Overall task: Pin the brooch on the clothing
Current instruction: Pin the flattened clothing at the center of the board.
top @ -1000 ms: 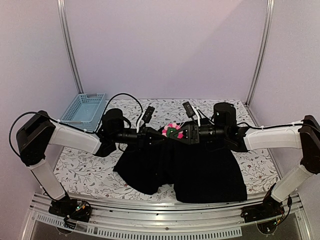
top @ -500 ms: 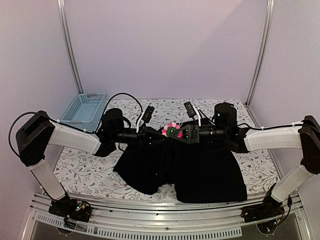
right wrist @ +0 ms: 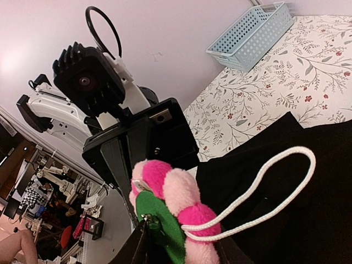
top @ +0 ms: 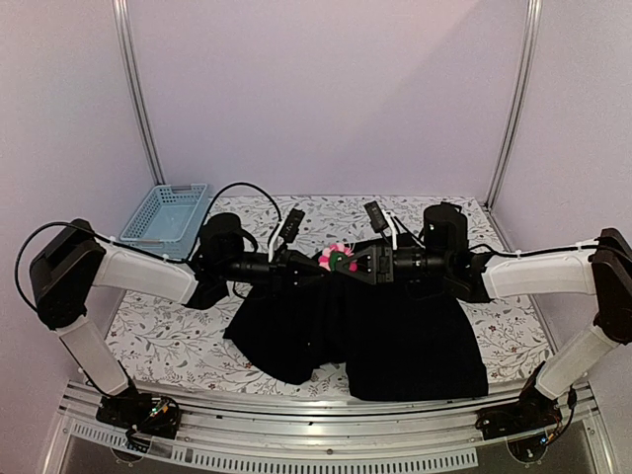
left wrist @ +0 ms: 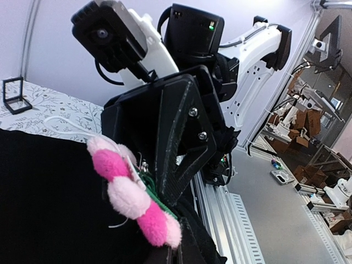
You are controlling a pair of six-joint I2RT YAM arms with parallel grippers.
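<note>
The clothing [top: 375, 336] is a black shirt on the table, its top edge lifted between the two arms. My left gripper [top: 315, 266] is shut on that raised fabric [left wrist: 49, 209]; its fingertips [left wrist: 177, 256] show closed at the bottom of the left wrist view. The brooch [top: 339, 259], a pink flower with a green back, sits against the fabric edge [left wrist: 132, 198]. My right gripper [top: 355, 263] faces the left one. Its fingers stand parted on either side of the brooch [right wrist: 181, 198], with the gripper [right wrist: 184, 250] loosely around it and the clothing [right wrist: 308, 220] at the right.
A white cord loop [right wrist: 275, 187] lies across the shirt by the brooch. A light-blue basket [top: 166, 213] stands at the back left of the flower-patterned table [top: 178, 326]. A small black stand [left wrist: 15, 94] is behind the shirt.
My right gripper's jaws have widened around the brooch, which now looks a little smaller and more tilted. Both arms have stayed nearly in place.
</note>
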